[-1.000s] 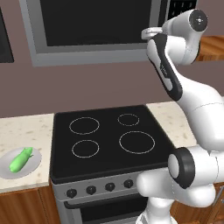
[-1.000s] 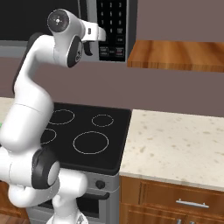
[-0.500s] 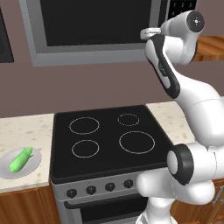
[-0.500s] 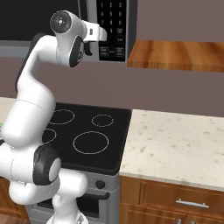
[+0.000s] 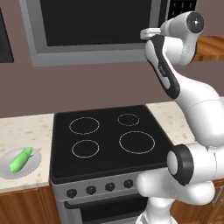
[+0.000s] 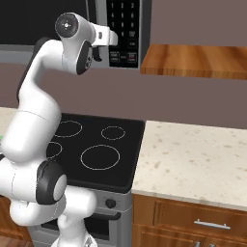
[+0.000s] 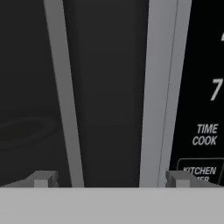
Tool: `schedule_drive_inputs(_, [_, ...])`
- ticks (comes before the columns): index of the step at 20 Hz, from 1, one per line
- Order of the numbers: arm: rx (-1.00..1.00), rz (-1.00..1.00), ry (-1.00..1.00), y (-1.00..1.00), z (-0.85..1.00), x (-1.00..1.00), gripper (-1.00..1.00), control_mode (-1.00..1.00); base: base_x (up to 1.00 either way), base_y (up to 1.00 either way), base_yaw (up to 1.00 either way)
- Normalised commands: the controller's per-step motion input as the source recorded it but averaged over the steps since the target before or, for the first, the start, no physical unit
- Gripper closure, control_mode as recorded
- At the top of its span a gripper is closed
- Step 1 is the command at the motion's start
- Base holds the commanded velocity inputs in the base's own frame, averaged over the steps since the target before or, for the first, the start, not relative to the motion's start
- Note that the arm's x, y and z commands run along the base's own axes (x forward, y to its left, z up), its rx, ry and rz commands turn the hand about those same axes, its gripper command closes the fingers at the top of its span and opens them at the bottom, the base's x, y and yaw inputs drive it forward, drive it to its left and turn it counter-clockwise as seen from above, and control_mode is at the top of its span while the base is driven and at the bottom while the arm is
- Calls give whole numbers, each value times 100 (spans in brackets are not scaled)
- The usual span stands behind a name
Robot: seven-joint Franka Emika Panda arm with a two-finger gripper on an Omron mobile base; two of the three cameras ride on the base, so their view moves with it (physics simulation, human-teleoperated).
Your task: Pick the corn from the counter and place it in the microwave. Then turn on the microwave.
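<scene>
Up at microwave [image 5: 94, 30] door, end effector [image 7: 109, 179] released; corn [image 5: 20, 159] on plate [image 5: 6, 169].

The white robot arm with dark joints [image 6: 46, 125] rises from the lower left and bends high, its hand raised against the large grey metal microwave [image 6: 96, 29] mounted above. The gripper [image 6: 112, 42] sits just in front of the black keypad panel [image 6: 123, 31]; its fingers are hard to make out here, so whether they touch the panel is unclear. Below lies the black glass stovetop with ring outlines [image 6: 103, 149]. To its right stretches the beige speckled stone-look counter [image 6: 193, 154] over brown wooden cabinets [image 6: 193, 222]. A wooden shelf [image 6: 193, 60] hangs above.
</scene>
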Motion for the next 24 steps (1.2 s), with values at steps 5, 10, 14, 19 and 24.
schedule_drive_inputs(5, [0, 0, 0, 0, 0, 0, 100, -100, 0, 0, 0])
schedule_drive_inputs(10, [0, 0, 0, 0, 0, -4, 100, -100, 0, 0, 0])
schedule_drive_inputs(14, [0, 0, -2, 0, 0, -25, 100, -100, 0, 0, 0])
schedule_drive_inputs(19, [0, 0, -6, 0, 2, -43, 100, -100, 0, 0, 0])
schedule_drive_inputs(24, [0, -2, -9, 0, 4, -55, 100, -100, 0, 0, 0])
